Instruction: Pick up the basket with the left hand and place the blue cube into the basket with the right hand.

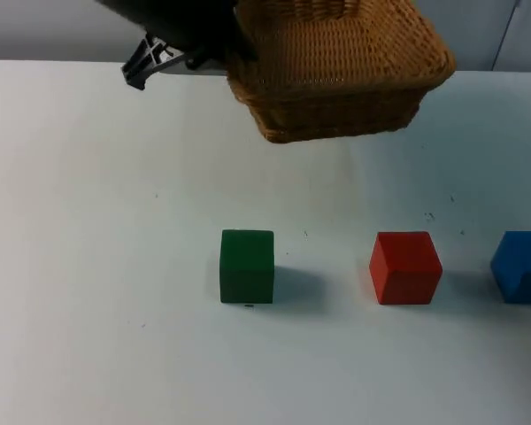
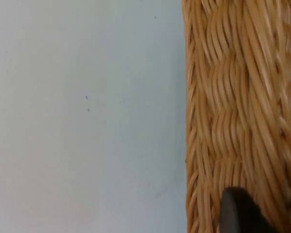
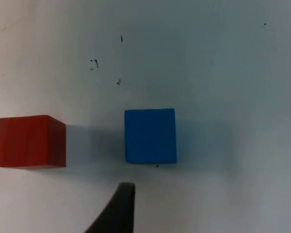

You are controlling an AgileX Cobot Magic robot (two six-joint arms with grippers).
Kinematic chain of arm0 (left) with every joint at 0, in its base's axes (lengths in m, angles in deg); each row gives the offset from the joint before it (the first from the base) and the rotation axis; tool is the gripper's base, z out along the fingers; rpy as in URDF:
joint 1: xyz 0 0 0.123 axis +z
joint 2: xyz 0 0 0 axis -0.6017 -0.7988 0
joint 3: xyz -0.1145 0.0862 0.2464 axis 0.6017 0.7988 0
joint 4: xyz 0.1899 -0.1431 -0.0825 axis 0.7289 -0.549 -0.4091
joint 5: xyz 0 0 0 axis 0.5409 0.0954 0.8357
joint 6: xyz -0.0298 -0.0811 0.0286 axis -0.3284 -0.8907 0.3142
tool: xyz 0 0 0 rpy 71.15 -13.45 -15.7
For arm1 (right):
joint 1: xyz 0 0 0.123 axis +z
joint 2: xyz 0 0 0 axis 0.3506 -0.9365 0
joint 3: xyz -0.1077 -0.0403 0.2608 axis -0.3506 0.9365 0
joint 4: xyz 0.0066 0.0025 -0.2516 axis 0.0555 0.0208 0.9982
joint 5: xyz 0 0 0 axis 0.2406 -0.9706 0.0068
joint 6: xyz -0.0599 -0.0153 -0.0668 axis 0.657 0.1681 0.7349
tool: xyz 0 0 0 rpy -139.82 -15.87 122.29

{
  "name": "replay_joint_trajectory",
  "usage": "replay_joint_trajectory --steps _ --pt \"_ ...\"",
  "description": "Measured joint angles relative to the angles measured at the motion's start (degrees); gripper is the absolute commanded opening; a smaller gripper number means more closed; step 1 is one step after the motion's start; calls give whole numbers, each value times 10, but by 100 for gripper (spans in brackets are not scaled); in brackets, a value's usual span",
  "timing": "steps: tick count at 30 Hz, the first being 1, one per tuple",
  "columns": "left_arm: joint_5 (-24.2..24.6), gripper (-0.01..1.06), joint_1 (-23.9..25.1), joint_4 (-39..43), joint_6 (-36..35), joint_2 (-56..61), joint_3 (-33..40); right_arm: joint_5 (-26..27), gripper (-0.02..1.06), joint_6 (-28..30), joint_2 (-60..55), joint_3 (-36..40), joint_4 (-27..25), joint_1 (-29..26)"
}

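Hanging above the far side of the table (image 1: 88, 266), the wicker basket (image 1: 336, 71) is clamped at its left rim by the left hand (image 1: 234, 49). On the table stand the green cube (image 1: 247, 266), red cube (image 1: 405, 266) and blue cube (image 1: 521, 266) in a row. Whether the right hand (image 3: 117, 208), over the blue cube, is apart or together I cannot tell.

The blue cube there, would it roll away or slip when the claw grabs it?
Probably not. The blue cube sits flat on the white table with square faces, so it should slide, not roll. Its matte, straight sides look easy to pinch. It seems rigid and probably light.
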Motion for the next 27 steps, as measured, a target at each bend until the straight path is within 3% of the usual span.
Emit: replay_joint_trajectory --steps 3,14,27 --pt "-5 0 17 -27 58 59 78 0 99 0 0 0 -1 0" --pt "-26 0 107 -36 157 236 314 -9 99 2 0 0 -31 0" --pt "-26 0 147 -62 206 324 444 -43 99 12 0 0 -40 0"
